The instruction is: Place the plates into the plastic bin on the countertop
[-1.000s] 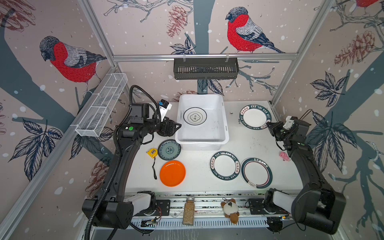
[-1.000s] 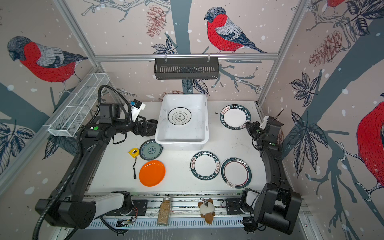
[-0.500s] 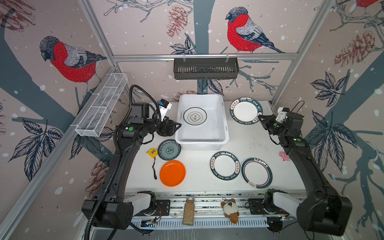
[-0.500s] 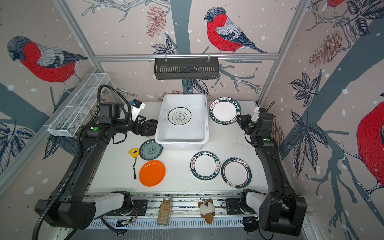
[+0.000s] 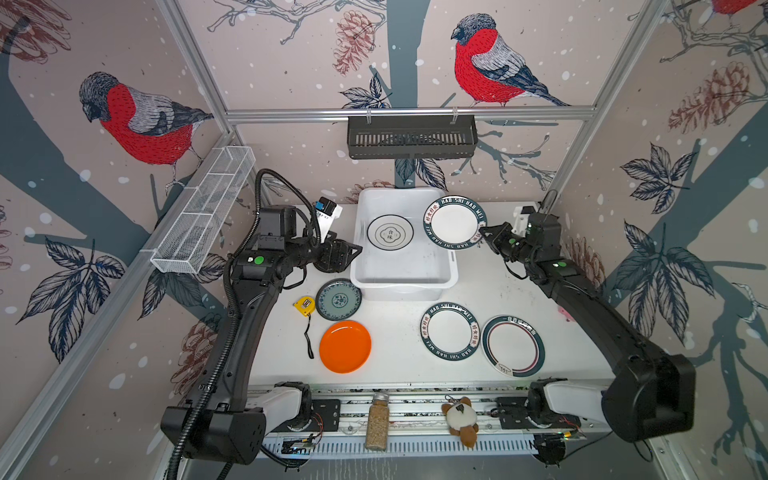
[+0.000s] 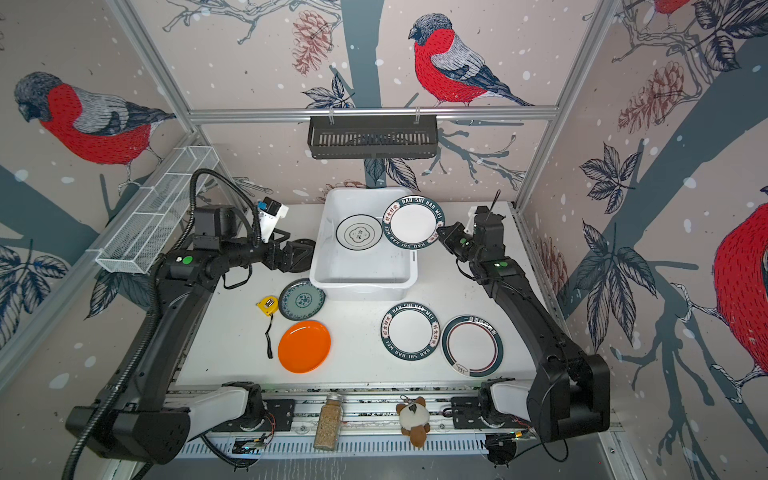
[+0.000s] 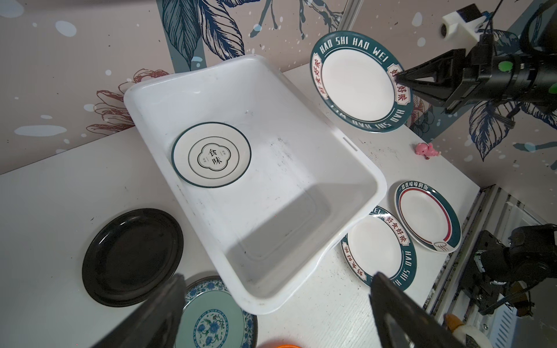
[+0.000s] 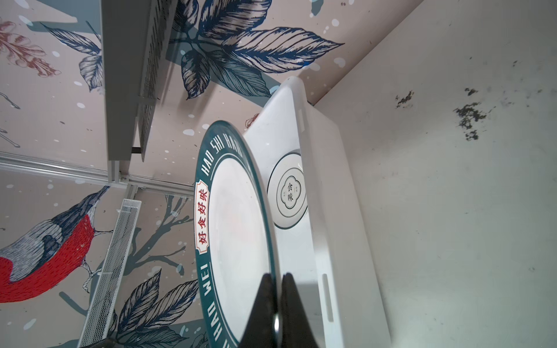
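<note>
Over the bin's right rim hung the held plate (image 5: 454, 223), lifted clear, partly above the bin (image 5: 399, 286) and partly above the bench (image 5: 498, 274). The right jaws were clenched on its rim at one spot only, the edge nearest that arm. The right wrist view showed both tips nipped across the thin lip.

That narrow hold looked like the main risk. A glazed rim could swivel or slide out of such a pinch, and a plate dropped from there might strike the bin wall and bounce onto the bench. Let go too soon, it could land half on the rim and tip out. Set down hard, it might clack against the small plate (image 5: 390, 232) lying on the bin floor.

The left jaws stood wide apart, grasping nothing, beside the bin's left wall near the black plate (image 7: 132, 256). A reach from that side could meet the right arm over the bin.
</note>
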Robot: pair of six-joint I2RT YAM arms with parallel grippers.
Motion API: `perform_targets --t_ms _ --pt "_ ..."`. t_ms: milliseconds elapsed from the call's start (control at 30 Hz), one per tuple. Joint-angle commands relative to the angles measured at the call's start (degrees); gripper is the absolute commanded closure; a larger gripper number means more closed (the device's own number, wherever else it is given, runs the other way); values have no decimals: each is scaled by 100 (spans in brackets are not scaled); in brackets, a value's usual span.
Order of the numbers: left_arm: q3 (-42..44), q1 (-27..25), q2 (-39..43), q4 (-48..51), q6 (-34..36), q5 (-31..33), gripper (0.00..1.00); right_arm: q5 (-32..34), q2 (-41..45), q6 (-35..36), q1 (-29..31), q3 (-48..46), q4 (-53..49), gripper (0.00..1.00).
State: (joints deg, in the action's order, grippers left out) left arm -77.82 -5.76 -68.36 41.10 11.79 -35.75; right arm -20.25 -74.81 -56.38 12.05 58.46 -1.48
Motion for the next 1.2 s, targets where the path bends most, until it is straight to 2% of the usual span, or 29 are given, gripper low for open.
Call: perform_targets --t_ms 0,267,500,833,1167 --pt "-40 4 62 -82 -19 14 5 296 -281 -117 358 238 485 98" --pt "1 5 140 -121 -46 71 5 918 -1422 -1 1256 1294 557 98" --pt "32 11 167 -191 -130 86 5 1362 -2536 73 1712 2272 407 98" --pt "-110 0 132 -88 -76 67 5 1786 -4145 112 1967 3944 -269 98" --pt "-76 5 66 -144 -81 44 5 1865 -5228 89 1969 5007 -739 98"
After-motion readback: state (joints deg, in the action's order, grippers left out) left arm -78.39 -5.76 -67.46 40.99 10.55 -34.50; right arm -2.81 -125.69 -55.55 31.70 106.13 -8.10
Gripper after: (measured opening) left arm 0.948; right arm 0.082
